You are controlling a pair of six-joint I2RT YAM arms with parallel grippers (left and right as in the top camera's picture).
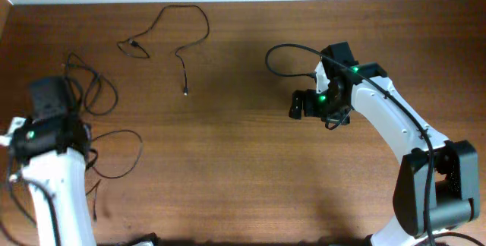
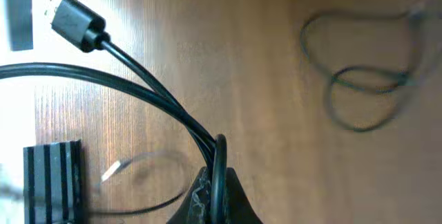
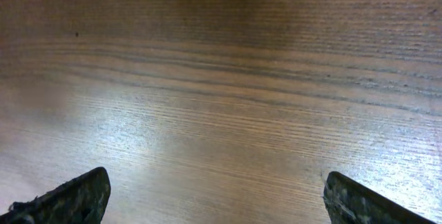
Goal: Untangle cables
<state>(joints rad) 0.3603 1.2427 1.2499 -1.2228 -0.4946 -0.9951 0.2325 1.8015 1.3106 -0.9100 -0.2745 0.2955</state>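
One cable (image 1: 184, 79) found lying alone near far edge of table (image 1: 250, 170), judged freed; other cables (image 1: 115, 94) seen looped together at left edge, judged not yet separated; left gripper (image 2: 215, 182) pinched on their strands; right gripper (image 3: 217, 182) spread, nothing held, over bare wood.

Inspection is finding no readable text, label, brand, number or sign in any view. The cables (image 2: 159, 96), including the plug (image 2: 72, 20) at 11 o'clock in the left wrist view, are showing no legible marking.
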